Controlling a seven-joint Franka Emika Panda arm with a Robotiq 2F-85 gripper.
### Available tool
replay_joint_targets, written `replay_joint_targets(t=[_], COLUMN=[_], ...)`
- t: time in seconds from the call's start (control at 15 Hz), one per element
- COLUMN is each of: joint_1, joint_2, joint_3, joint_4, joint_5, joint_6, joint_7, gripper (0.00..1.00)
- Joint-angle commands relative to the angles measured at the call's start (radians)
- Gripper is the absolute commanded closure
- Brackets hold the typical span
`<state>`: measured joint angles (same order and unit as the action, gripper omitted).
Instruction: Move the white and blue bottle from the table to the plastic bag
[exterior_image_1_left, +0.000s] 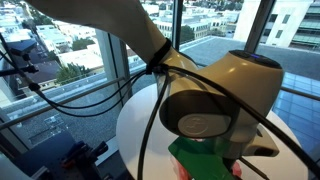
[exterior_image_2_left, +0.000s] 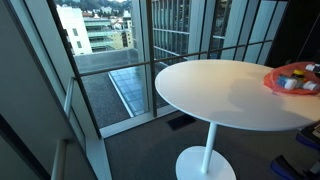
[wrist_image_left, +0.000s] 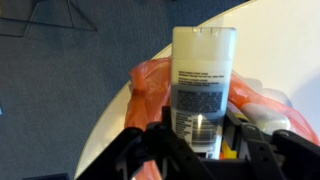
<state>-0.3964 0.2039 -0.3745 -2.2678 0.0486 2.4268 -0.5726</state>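
Pinching the lower end of the white bottle (wrist_image_left: 203, 80) between its black fingers (wrist_image_left: 150, 150), the gripper (wrist_image_left: 204, 148) holds it clear of the tabletop, directly in front of the orange plastic bag (wrist_image_left: 150, 88) in the wrist view. The bag's crumpled folds show on both sides of the bottle. In an exterior view the bag (exterior_image_2_left: 293, 78) lies on the round white table (exterior_image_2_left: 215, 95), with the table's curved rim just beside it.
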Motion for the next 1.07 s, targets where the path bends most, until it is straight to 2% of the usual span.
replay_joint_targets(t=[0.0, 1.0], joint_1=[-0.026, -0.017], joint_2=[0.046, 0.131], joint_3=[0.033, 0.103], joint_4=[0.062, 0.213], joint_5=[0.016, -0.006], joint_6=[-0.024, -0.033], joint_7=[0.014, 0.081], gripper=[0.74, 0.74])
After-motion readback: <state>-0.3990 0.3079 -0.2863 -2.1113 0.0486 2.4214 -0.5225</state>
